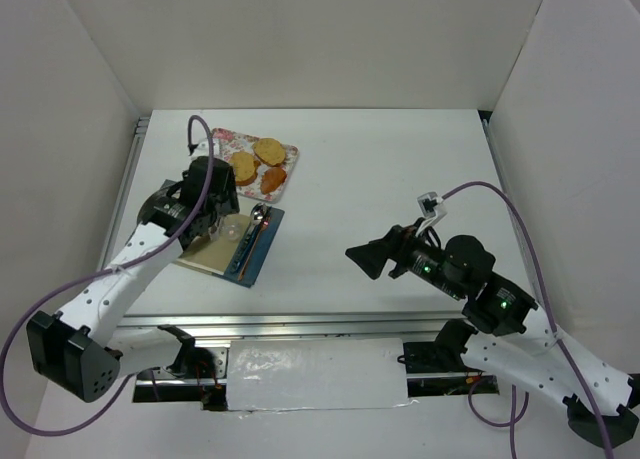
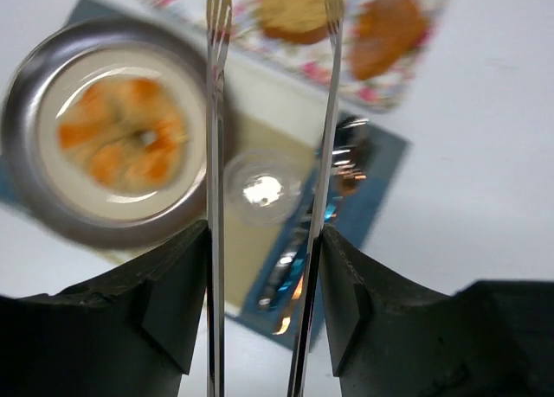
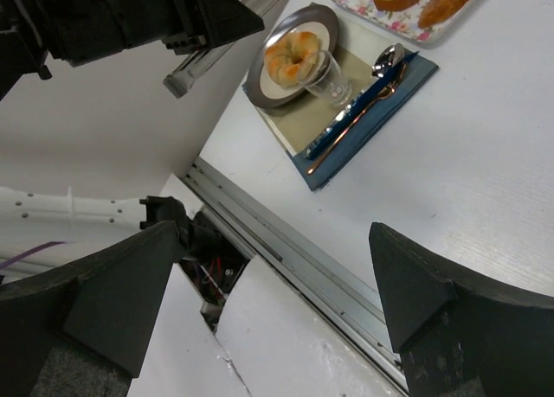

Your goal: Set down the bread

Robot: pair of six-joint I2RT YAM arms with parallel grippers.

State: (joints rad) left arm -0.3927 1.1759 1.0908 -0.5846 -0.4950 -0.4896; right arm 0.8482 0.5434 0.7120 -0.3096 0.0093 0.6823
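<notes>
Left wrist view: the bread (image 2: 121,146) sits on a silver-rimmed plate (image 2: 35,77) at left of frame. The left gripper (image 2: 272,8) is part open, holding metal tongs, a small glass (image 2: 262,188) showing between its fingers. A flowered tray (image 2: 372,90) lies upper right. At right on the table (image 1: 400,179), the right gripper (image 1: 356,256) hangs wide apart, holding nothing.

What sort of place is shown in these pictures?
Likely a robot test booth: plain white walls enclose the table, left arm and right arm are mounted at its edge, and the bread sits on a plate.
</notes>
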